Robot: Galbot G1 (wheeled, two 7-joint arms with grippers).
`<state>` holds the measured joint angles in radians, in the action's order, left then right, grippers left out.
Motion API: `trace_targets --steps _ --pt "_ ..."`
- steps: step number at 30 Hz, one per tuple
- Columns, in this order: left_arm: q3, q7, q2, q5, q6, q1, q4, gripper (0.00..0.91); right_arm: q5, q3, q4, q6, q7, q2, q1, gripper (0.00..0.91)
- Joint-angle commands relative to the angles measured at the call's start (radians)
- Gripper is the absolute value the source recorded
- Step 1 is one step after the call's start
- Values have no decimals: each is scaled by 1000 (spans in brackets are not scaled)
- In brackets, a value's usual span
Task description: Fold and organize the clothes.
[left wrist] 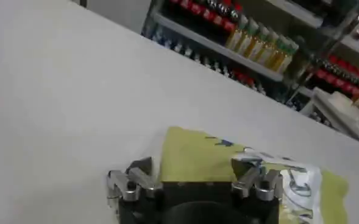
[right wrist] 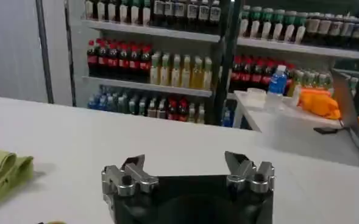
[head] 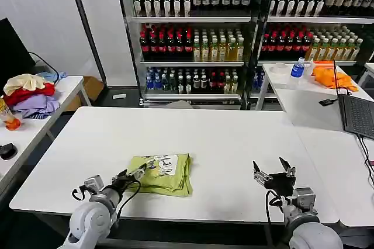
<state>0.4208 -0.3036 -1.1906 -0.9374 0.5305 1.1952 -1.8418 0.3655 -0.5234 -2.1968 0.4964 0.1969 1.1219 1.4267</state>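
The lime T-shirt [head: 162,173] lay folded into a compact rectangle near the front edge of the white table [head: 222,138], a little toward its left side, with the whitish print facing up along the fold's far edge. It looked already reduced to a tidy packet, so the folding seemed close to done and what remained was probably squaring it up or moving it aside.

The left gripper [head: 130,175] sat low over the table at the shirt's left edge, its jaws parted and holding nothing; in the left wrist view [left wrist: 194,182] the fingers straddled the near hem of the cloth, a stance that suited either letting go of a fold or getting ready to pinch the edge. The right gripper [head: 273,173] hung above bare table near the front edge, well to the right of the shirt, jaws spread wide and empty, likely waiting clear of the work.

Nothing stood between either gripper and the shirt. A heap of cream, red and lilac garments [head: 30,94] rested on a side table at the left, and an orange cloth [head: 329,75], a water bottle [head: 297,68] and a laptop [head: 357,114] sat on tables at the right, all well apart from the shirt. Shelves of bottled drinks [head: 193,27] filled the background
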Motion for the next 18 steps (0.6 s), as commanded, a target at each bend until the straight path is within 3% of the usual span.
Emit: trace_targets --steps 1,4,18 --pt "-9 -3 -55 -91 -11 -2 58 50 0 -3 -4 1 0 -2 0 907" --pt "-5 1 -61 -141 -17 -1 55 10 2 -6 -7 2 1 -4 1 907" --pt "51 7 -71 -297 -48 13 0 20 3 -17 -28 7 3 -3 22 907"
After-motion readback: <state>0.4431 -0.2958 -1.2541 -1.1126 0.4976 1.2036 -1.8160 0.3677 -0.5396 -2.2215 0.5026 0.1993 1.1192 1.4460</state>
